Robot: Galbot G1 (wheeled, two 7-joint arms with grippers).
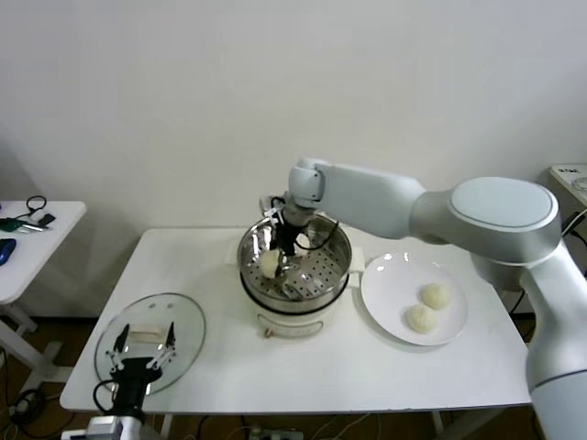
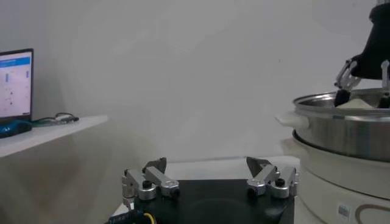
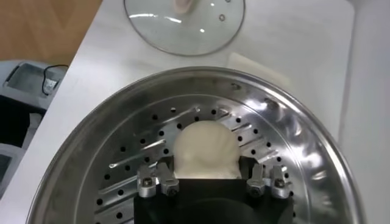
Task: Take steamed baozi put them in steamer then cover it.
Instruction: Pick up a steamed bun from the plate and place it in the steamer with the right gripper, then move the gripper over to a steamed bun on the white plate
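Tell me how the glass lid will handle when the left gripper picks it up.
The cover looks rigid, probably heavy for its size, and breakable. Its glass seems slippery, so the white bar handle is likely the safer hold. Left gripper hangs open above it.

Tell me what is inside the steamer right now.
Inside the steamer, two baozi sit on the perforated tray, with the right claw around one. The arm hides the pot's far side in the head view, so anything else there cannot be seen.

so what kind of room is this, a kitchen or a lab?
Probably a lab or office staged as a kitchen: a plain white table against a bare wall, a side desk with cables, and a monitor seen from the left wrist.
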